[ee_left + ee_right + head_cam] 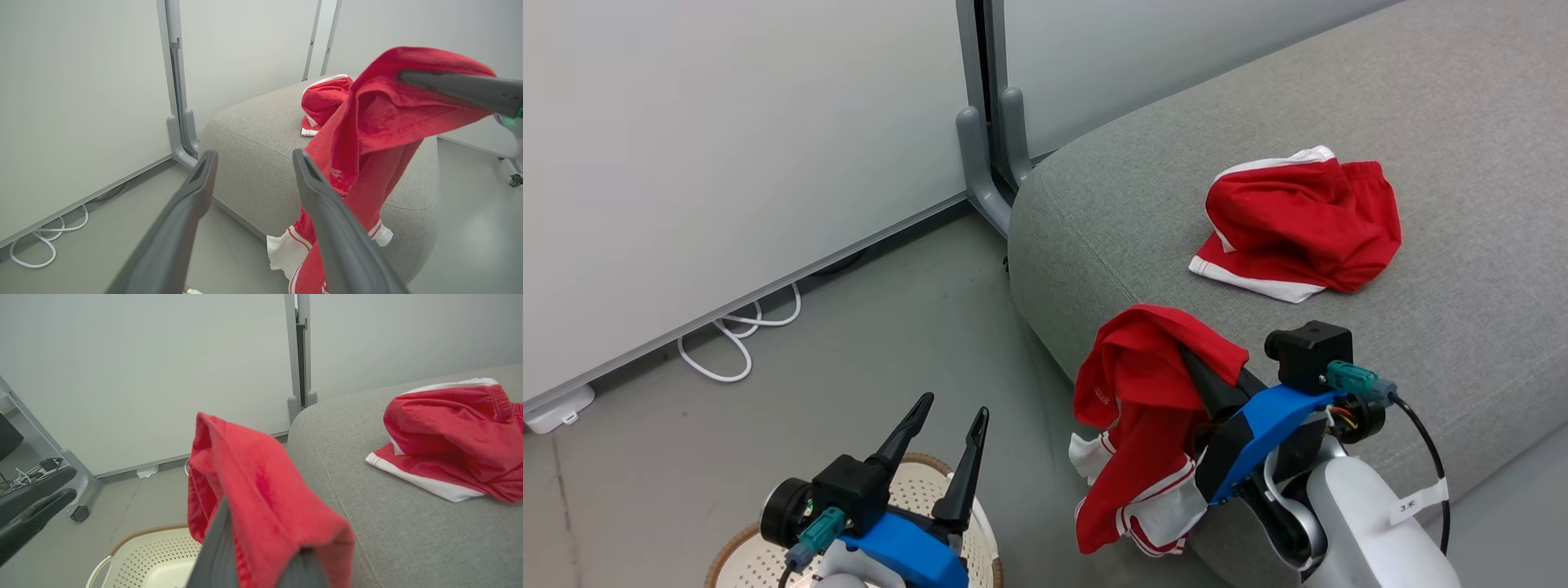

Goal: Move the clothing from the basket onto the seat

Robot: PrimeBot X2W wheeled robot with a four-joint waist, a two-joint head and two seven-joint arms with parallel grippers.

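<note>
Nearest, the left gripper [955,404] hovers over the cream perforated laundry basket [737,545], its two fingers spread with nothing between them. It is probably idling there so the other arm has room. Just beyond and to its right, the right gripper [1205,376] is clamped on a red garment with white striped trim [1143,408]. The cloth folds over the fingers and hangs down against the rounded front corner of the grey sofa seat [1462,343], with its lower hem dangling toward the floor. Pinched high like this, the garment looks ready to be carried up over the edge, though it does not lie on the cushion yet. Farther in, a second red garment [1298,224] rests crumpled on the seat's woven grey top, well apart from the held one. Past the seat lies smooth grey floor [890,327], where a looped white cable [739,347] runs along the foot of pale wall panels [727,147]. A grey post [988,155] joins the panels.
</note>
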